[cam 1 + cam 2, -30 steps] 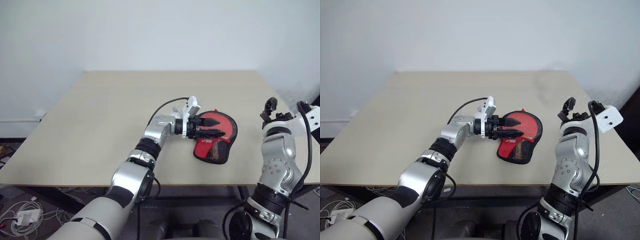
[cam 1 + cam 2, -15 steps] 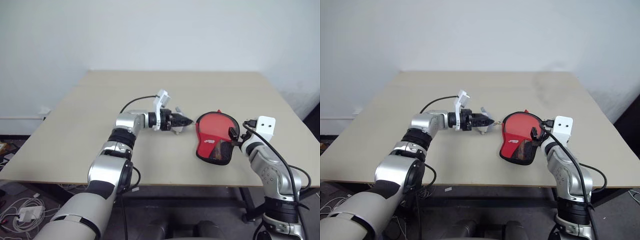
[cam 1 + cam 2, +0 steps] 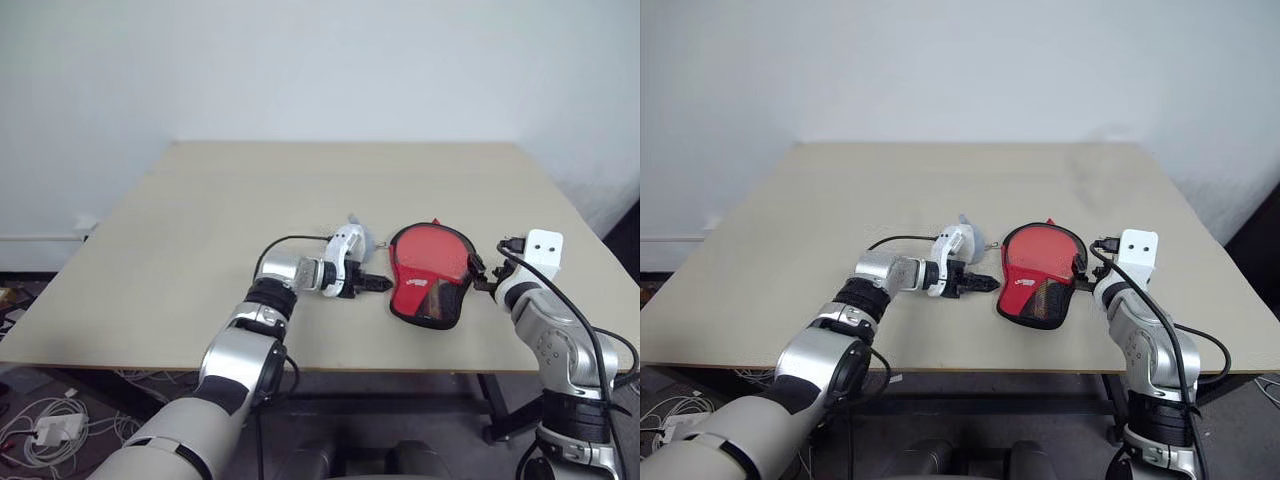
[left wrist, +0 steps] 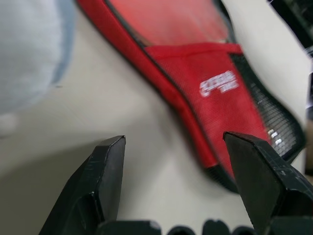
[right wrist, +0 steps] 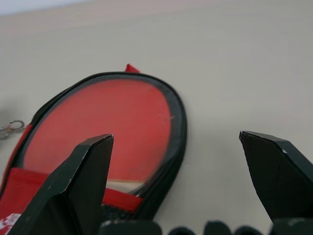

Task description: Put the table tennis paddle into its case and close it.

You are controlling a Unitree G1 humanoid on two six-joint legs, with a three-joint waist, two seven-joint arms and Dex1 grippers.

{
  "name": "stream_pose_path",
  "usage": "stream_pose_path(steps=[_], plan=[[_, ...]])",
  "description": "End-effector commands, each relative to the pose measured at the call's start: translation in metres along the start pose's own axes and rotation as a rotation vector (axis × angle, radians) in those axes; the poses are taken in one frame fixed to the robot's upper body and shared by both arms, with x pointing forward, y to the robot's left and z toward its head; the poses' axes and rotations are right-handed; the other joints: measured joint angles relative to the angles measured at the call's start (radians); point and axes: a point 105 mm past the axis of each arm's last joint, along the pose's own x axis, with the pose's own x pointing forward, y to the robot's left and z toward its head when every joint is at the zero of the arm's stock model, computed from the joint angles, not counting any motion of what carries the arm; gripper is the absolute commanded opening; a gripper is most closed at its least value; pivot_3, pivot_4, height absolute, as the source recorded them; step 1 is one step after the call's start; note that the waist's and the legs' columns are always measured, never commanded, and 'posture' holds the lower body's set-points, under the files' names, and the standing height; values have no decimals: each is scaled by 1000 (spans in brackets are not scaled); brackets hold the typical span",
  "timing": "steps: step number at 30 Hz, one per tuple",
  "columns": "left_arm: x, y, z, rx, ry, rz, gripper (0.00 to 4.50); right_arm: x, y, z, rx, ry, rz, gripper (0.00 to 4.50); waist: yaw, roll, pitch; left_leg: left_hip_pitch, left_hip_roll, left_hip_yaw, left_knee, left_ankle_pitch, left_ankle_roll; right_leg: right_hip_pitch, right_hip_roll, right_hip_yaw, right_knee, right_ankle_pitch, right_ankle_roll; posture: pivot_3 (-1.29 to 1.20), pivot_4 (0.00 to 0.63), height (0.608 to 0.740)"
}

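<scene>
Case [image 3: 430,285] lay flat on the table [image 3: 200,220], near the front edge, right of centre. Paddle [image 5: 105,125] sat inside it: red face visible through the clear half, pale handle end showing under the red fabric panel. Zipper edging looked seated round the far rim in the right wrist view; whether it was run fully closed could not be told.

Change over the last second: left gripper [image 3: 372,285] had been on top of the case; it had drawn off to the left and dropped low to the table, now just beside the case's left edge, fingers spread, holding nothing. Right gripper [image 3: 484,280] had been raised clear at the right; it had come down to the case's right edge, fingers spread wide, empty.

A small grey-white object [image 3: 357,235] lay just behind the left gripper; unidentified.

Judgement: insertion done. Both grippers flanking the case suggests the closing step, one bracing while the other works the zip. A small ring [image 5: 10,128] at the case's left side may be the pull.
</scene>
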Motion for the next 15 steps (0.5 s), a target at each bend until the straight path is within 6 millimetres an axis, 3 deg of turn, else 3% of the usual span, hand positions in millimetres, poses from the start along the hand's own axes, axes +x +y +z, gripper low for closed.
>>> stream_pose_path(steps=[1, 7, 15], plan=[[10, -23, 14, -93, -37, -78, 3395, -1, -3, 16, 5, -65, -18, 4478, 1, 0, 0, 0, 0, 0, 0, 0, 0, 0, 0, 0, 0, 0, 0, 0, 0, 740], [29, -38, 6, -171, 4, -89, 3395, -2, -8, 15, 22, -67, -44, 4478, 0, 0, 0, 0, -1, 0, 0, 0, 0, 0, 0, 0, 0, 0, 0, 0, 0, 740], [22, -24, 11, -220, -14, -1, 3395, -7, -14, 10, 40, -64, -83, 4478, 0, 0, 0, 0, -1, -1, 0, 0, 0, 0, 0, 0, 0, 0, 0, 0, 0, 740]])
